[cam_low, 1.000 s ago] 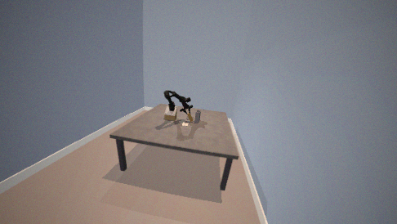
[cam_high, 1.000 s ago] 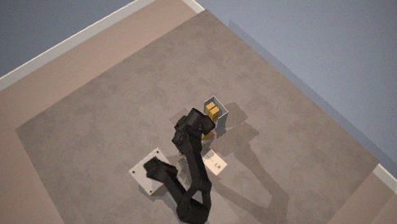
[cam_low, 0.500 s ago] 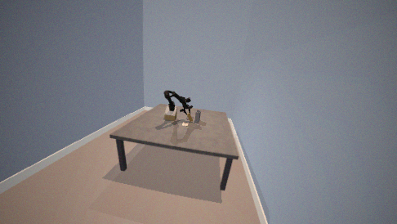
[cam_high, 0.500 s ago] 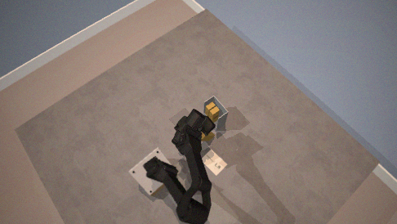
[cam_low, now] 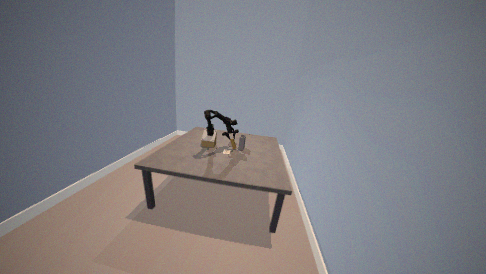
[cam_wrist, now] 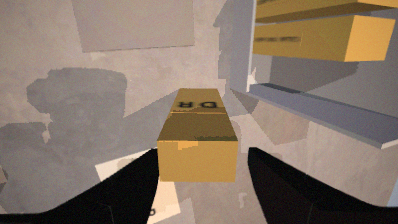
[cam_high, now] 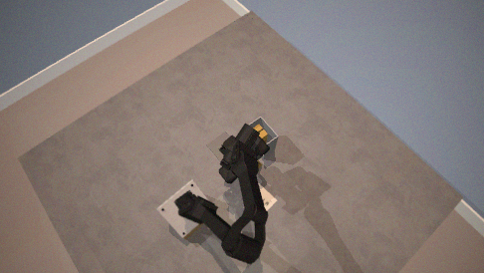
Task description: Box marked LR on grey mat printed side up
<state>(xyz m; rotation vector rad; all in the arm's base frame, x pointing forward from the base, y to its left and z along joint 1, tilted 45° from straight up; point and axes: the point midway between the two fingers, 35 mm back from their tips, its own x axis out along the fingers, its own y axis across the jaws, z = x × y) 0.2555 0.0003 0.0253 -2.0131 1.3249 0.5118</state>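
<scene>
A yellow box [cam_wrist: 197, 160] [cam_low: 233, 144] stands outside the bin, between my fingertips. Its printed side shows in the wrist view with letters that look like DR, upside down. My gripper [cam_wrist: 204, 155] [cam_low: 231, 135] is open around its top end: a gap shows at the right finger, while the left fingertip is close to or touching it. Two other yellow boxes [cam_wrist: 302, 42] [cam_wrist: 330, 7] stand in the grey bin [cam_wrist: 325, 112] [cam_low: 242, 143]; their print is not readable. The grey mat [cam_wrist: 132, 25] [cam_high: 214, 144] bears nothing in the wrist view.
The bin's wall is close to the right of the held-around box. A pale printed card [cam_high: 269, 198] [cam_low: 227, 151] [cam_wrist: 167, 200] lies on the table [cam_high: 149, 125], partly behind the left finger in the wrist view. The arm's pale base plate [cam_high: 169, 209] is at the lower left in the top view.
</scene>
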